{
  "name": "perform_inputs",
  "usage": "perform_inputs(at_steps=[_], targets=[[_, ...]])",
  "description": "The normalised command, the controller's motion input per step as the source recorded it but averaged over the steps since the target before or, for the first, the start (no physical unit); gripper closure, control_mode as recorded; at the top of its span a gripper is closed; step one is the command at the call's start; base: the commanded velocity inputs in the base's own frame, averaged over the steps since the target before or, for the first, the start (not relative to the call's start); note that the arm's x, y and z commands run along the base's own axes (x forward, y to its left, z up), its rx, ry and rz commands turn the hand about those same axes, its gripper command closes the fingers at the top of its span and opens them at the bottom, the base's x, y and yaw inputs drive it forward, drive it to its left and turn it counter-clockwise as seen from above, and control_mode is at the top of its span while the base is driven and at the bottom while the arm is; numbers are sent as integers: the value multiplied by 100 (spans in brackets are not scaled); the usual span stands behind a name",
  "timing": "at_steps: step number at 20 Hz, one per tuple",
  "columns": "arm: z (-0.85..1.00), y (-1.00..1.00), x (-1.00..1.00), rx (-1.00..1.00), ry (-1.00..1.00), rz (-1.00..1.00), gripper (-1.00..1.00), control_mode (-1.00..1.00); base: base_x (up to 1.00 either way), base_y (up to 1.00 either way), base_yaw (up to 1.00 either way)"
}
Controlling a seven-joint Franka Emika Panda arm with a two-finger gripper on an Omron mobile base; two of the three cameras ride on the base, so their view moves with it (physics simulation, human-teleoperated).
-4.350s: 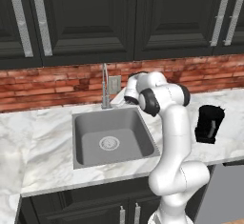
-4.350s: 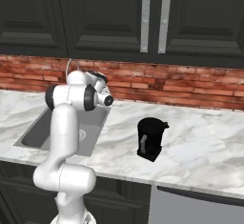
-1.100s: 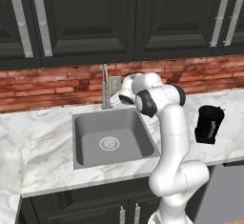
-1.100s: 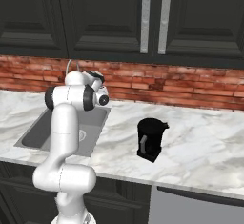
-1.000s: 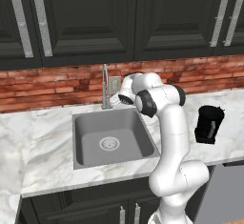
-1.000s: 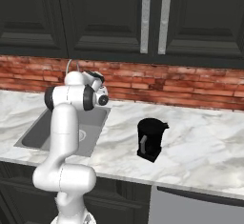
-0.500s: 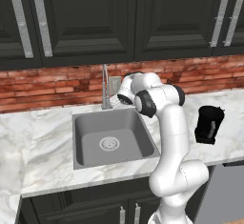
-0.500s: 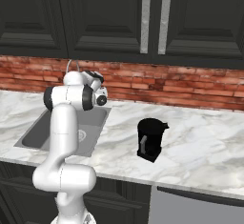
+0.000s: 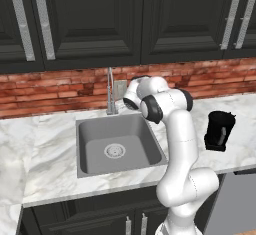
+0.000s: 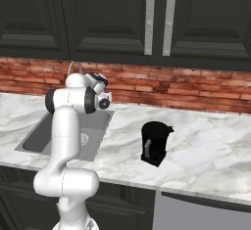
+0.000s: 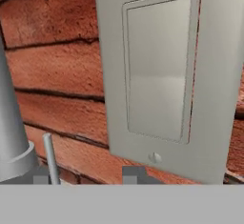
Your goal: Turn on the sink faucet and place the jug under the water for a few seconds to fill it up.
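The sink faucet [image 9: 110, 91] stands behind the sink [image 9: 85, 144], a grey basin set in white marble. In the hand view its neck [image 11: 9, 123] rises at the left, and its thin side lever [image 11: 49, 156] stands between my fingertips, close to the left one. My gripper [image 11: 87, 176] is open, low at the faucet's base and facing the brick wall. No water is in view at the faucet. The black jug [image 9: 220, 130] stands upright on the counter to the right of the arm, well apart from the gripper; it is also in the right base view [image 10: 154, 143].
A grey light-switch plate [image 11: 162, 75] sits on the brick backsplash straight ahead of the gripper, very close. Dark cabinets hang above the counter. White marble runs along both sides of the sink [image 10: 34, 136].
Since the oldest frames the hand has edged slightly left toward the faucet's base. Over the last second nothing has visibly moved.
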Motion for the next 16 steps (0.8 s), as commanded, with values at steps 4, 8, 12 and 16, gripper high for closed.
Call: perform_inputs(at_steps=[4,8,12,16], targets=[[-23,-41,40,10,10,-17,100,-100,0,0,0],[-28,-39,38,10,10,-16,100,-100,0,0,0],[-30,-42,35,10,10,-15,100,-100,0,0,0],[-30,-52,35,10,10,-12,100,-100,0,0,0]])
